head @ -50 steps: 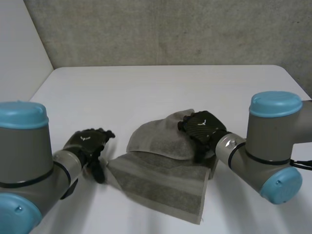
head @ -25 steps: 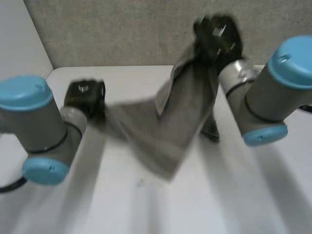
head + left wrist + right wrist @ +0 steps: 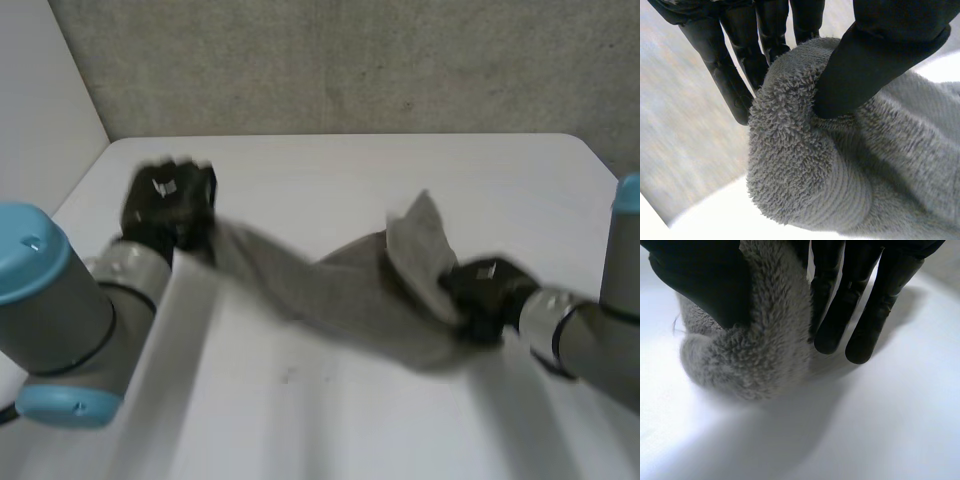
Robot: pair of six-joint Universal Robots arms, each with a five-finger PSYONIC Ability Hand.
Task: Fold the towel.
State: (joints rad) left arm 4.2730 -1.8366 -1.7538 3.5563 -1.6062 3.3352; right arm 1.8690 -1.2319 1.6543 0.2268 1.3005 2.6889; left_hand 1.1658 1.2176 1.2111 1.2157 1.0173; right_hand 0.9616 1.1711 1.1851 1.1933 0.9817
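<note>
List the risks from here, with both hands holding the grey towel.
1. The left hand pinches just a small bunch of towel under its thumb; a pull might slip it free.
2. The right hand grips a bunched part low near the table, so the fold may come out crooked.

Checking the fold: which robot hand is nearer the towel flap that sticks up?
Right. The right robot hand pinches the towel just beside the flap; the left robot hand grips the opposite end, away from it.
</note>
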